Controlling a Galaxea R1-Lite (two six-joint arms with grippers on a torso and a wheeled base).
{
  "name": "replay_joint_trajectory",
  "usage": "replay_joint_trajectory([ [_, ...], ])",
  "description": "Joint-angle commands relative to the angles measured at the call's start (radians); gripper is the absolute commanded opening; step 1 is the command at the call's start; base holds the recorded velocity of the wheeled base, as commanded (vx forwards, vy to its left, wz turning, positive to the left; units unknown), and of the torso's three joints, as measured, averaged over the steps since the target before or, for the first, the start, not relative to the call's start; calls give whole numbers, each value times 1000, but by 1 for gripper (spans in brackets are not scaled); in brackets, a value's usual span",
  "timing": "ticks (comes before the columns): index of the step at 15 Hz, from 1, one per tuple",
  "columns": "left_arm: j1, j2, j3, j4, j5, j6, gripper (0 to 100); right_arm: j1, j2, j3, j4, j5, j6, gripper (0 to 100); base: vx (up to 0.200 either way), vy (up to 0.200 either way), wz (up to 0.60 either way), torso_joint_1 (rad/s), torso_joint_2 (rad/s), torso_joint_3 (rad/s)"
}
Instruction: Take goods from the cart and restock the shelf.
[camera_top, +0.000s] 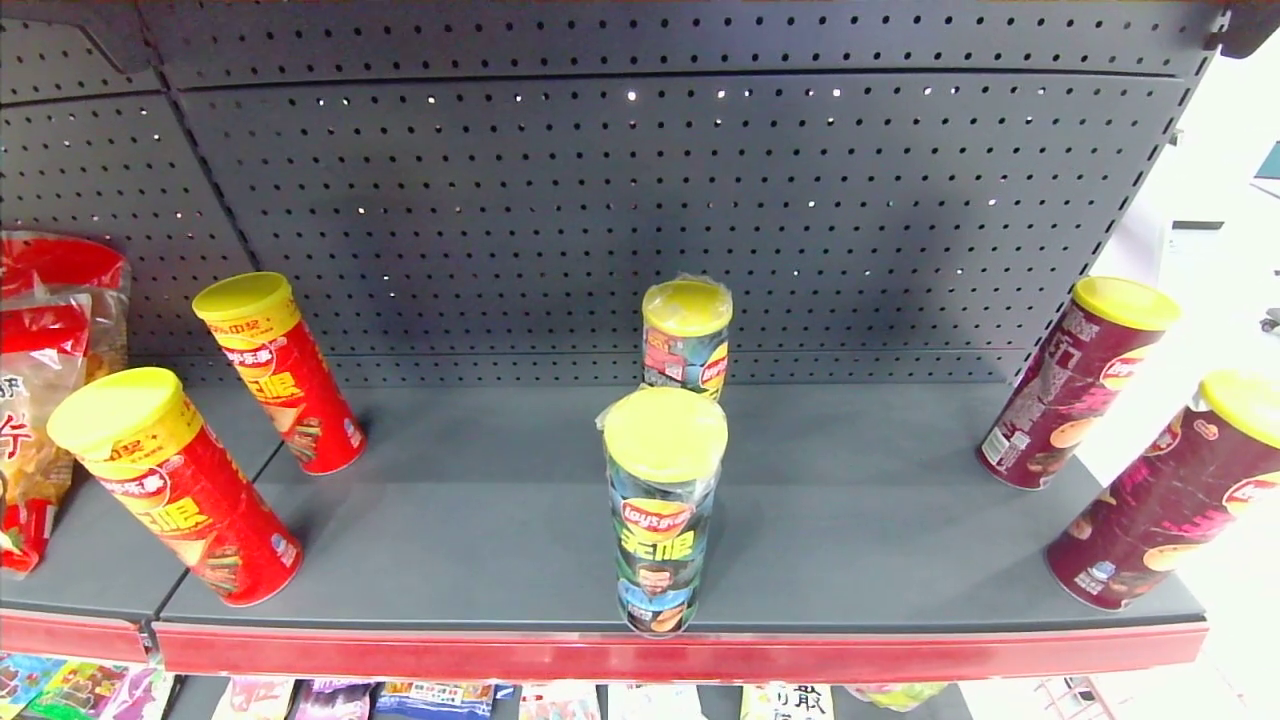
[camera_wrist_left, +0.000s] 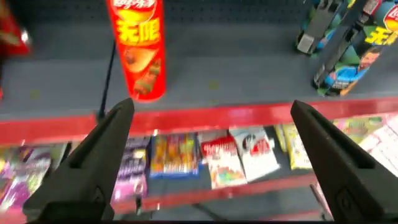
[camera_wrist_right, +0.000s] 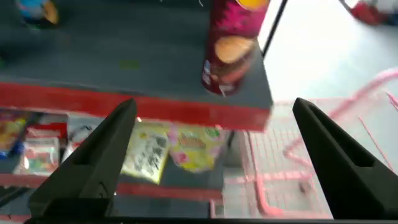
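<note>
Pink wire of the cart (camera_wrist_right: 273, 155) lay near the right gripper (camera_wrist_right: 214, 102); its jaws and those of the left gripper (camera_wrist_left: 211, 106) were spread empty, so I judged a slow, upright grasp best.

I face the shelf (camera_top: 850, 520); two red cans (camera_top: 180, 490) stand at left; two blue cans (camera_top: 662, 510) mid-shelf, one behind the other; two maroon cans (camera_top: 1075, 385) at right; bags (camera_top: 40, 380) far left.
</note>
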Motion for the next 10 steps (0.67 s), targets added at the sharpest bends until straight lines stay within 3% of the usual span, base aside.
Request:
replay_joint_trajectory([
  [1, 0, -4, 193, -146, -2, 27, 100, -2, -45, 67, -16, 64, 61, 100, 0, 0, 0, 0, 0, 0],
  [3, 3, 8, 200, -148, 114, 90, 100, -3, -45, 72, -23, 18, 131, 100, 0, 0, 0, 0, 0, 0],
  [4, 42, 6, 200, -148, 133, 88, 100, -3, -45, 73, -25, -63, 125, 100, 0, 0, 0, 0, 0, 0],
  [5, 125, 5, 199, -145, 136, 88, 100, -3, -45, 73, -25, -112, 122, 100, 0, 0, 0, 0, 0, 0],
  [6, 244, 12, 196, -142, 134, 84, 100, -6, -39, 73, -25, -117, 119, 100, 0, 0, 0, 0, 0, 0],
  [7, 277, 8, 196, -142, 121, 84, 100, -6, -39, 73, -25, -117, 119, 100, 0, 0, 0, 0, 0, 0],
  [8, 280, -3, 197, -143, 61, 90, 100, -5, -45, 73, -25, -119, 116, 100, 0, 0, 0, 0, 0, 0],
  [9, 280, -3, 216, -175, -111, 98, 100, -3, -45, 76, -28, -76, 94, 100, 0, 0, 0, 0, 0, 0],
  [10, 280, -3, 240, -223, -183, 102, 100, -3, -45, 79, -32, 9, 91, 100, 0, 0, 0, 0, 0, 0],
])
